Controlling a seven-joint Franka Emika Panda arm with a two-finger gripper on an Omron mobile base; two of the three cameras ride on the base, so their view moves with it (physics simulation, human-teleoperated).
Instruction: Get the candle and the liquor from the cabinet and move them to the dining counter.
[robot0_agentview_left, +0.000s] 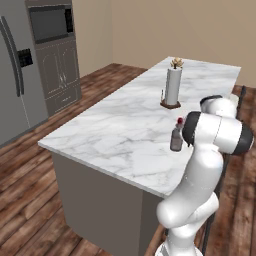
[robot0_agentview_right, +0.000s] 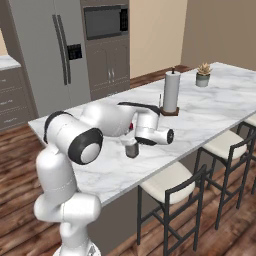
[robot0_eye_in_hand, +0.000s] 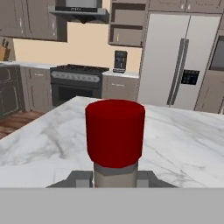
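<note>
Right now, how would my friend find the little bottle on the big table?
Look at the big white marble dining counter. Near its stool-side edge, in front of the tall white paper towel roll, stands the liquor, with the robot's end effector at it. It is small, squat and grey with a red cap.

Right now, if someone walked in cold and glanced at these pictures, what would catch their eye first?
Probably the liquor, a squat grey bottle with a red cap, standing on the dining counter near its edge with the gripper shut on it. In the hand view that red cap looms close up. Next, the tall white paper towel roll farther along the marble top, and a small potted plant beyond it.
</note>
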